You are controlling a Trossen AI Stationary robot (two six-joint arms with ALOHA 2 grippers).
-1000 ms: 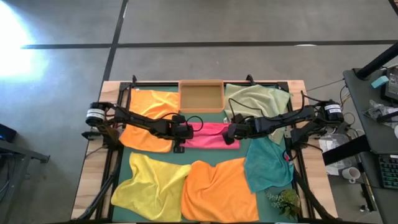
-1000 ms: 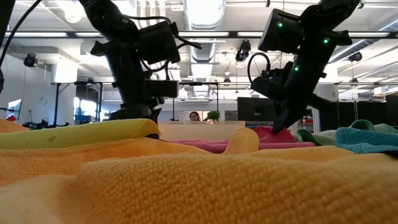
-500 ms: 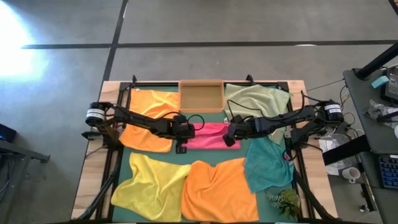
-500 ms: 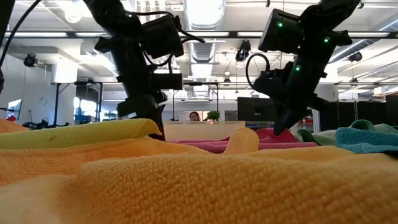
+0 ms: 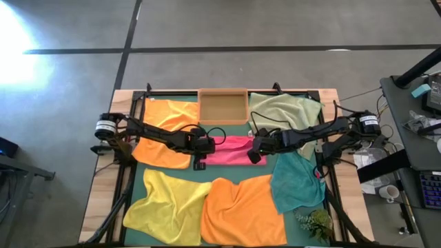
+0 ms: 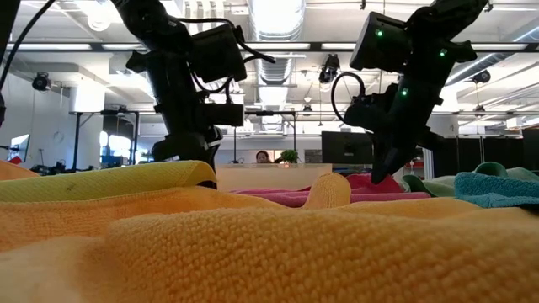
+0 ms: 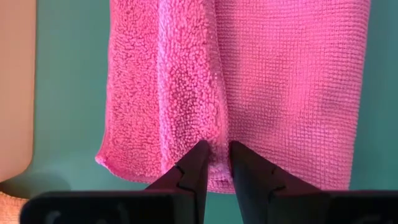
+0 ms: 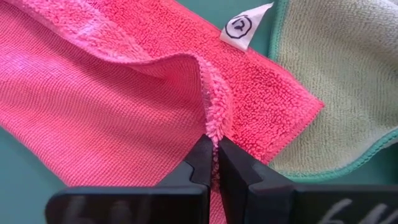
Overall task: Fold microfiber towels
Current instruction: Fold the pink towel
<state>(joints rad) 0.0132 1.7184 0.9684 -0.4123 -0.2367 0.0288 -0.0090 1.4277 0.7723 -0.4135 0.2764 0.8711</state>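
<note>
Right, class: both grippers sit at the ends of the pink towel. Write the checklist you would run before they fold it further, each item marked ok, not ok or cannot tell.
1. Right gripper pinches a raised ridge of the hot pink towel: ok.
2. Left gripper shut on the towel's other end: ok.
3. Both grips at matching edges: cannot tell.
4. Wooden tray apart from the towel: ok.
5. Pale green towel clear of the pink one: not ok, its edge lies beside the pink corner in the right wrist view.
6. Orange towel in front stays out of the fold: cannot tell.

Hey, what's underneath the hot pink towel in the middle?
The hot pink towel lies folded on the dark green table mat, which shows around its edges. Anything beneath the towel itself is covered.
</note>
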